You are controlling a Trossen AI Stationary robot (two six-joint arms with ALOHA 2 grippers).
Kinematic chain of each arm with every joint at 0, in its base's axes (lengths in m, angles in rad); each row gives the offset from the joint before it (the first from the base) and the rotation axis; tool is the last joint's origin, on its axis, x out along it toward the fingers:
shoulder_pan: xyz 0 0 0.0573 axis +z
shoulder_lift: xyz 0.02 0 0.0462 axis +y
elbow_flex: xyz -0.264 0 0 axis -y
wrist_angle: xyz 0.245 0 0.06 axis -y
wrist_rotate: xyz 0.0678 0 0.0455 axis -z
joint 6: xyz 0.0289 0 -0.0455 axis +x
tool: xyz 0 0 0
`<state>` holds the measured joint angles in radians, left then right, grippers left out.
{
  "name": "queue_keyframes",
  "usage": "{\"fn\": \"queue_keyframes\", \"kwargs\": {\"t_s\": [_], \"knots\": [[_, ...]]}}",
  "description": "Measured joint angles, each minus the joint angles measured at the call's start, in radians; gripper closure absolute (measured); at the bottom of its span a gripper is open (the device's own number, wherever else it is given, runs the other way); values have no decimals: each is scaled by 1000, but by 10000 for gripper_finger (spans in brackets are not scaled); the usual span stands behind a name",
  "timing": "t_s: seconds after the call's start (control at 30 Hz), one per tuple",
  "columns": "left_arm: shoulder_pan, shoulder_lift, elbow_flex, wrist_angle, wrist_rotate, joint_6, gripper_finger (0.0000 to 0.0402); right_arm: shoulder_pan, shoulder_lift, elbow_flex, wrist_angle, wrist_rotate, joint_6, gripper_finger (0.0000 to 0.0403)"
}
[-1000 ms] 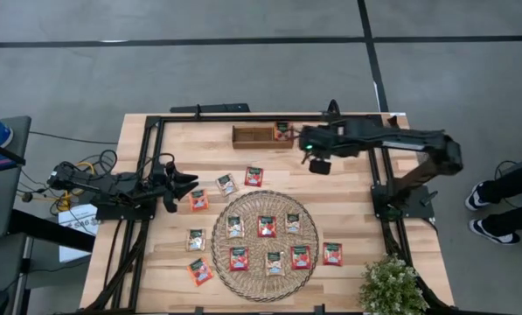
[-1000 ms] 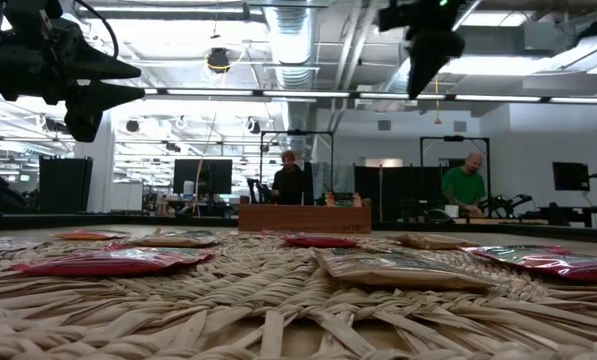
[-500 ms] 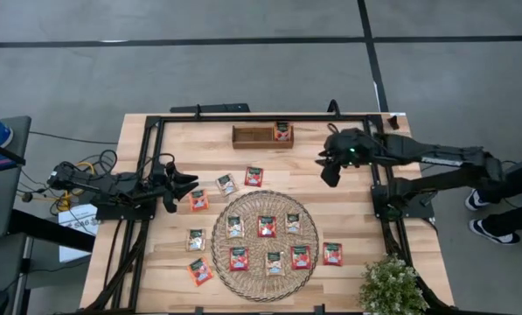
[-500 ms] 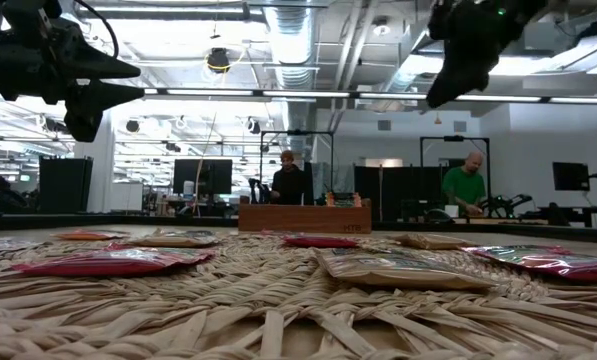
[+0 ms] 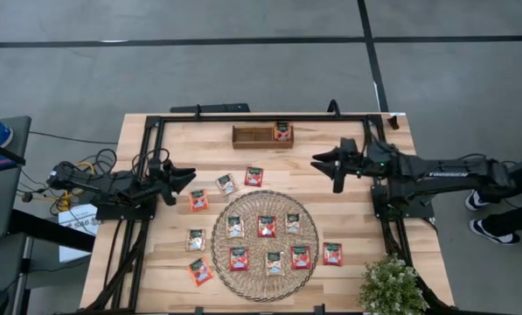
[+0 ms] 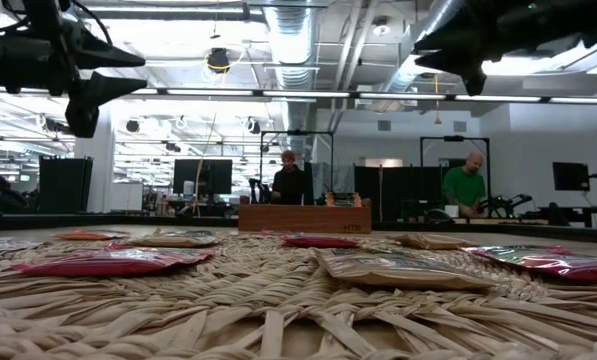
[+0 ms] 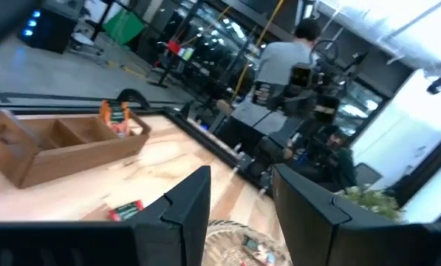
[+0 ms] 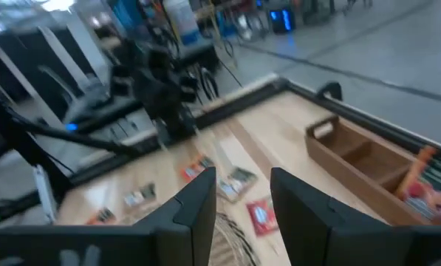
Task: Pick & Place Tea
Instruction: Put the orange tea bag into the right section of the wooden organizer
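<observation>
- Right tool (image 5: 323, 164): fingers spread, holding nothing. It hangs above bare wood on the right side of the desk (image 5: 348, 206), between the wooden tray (image 5: 252, 136) and the woven mat (image 5: 265, 234), pointing toward the desk's middle.
- Left tool (image 5: 186, 172): fingers spread, empty. It hangs at the left side of the desk, just beside the nearest loose sachets.
- Tray: one tea sachet (image 5: 282, 131) stands in its right-hand compartment; the other compartments show bare.
- Tea on the mat: six sachets lie flat, among them a red-orange one (image 5: 267, 226) near the centre.
- Tea off the mat: a red-orange sachet (image 5: 198, 199), a cream sachet (image 5: 226, 184) and another red-orange one (image 5: 254, 176) lie above the mat on the left; two more lie lower left, and one (image 5: 332, 254) lies off the mat's right edge.
- Step in hand, as judged: the right arm is between picks, with one sachet delivered and most of the tea not yet moved.
- Next move, as judged: bring the spread tool over one flat sachet, lower it squarely, and pinch a thin edge without dragging neighbours. The flat packets on the ribbed mat will likely be awkward to lift.
</observation>
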<state>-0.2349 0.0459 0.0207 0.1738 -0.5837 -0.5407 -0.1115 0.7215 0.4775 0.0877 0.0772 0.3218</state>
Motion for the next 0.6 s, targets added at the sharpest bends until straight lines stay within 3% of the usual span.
{"fn": "queue_keyframes", "kwargs": {"t_s": [0.17, 0.37, 0.6], "knots": [[0, 73, 95, -130, -30, 1, 263, -2, -37, -60, 51, 0, 4, 282], [0, 239, 293, -464, -58, -74, 263, -2, -84, -157, 198, 0, -5, 282], [0, 456, 487, -792, 14, -225, 263, -2, -205, -245, 296, 1, 0, 282]]}}
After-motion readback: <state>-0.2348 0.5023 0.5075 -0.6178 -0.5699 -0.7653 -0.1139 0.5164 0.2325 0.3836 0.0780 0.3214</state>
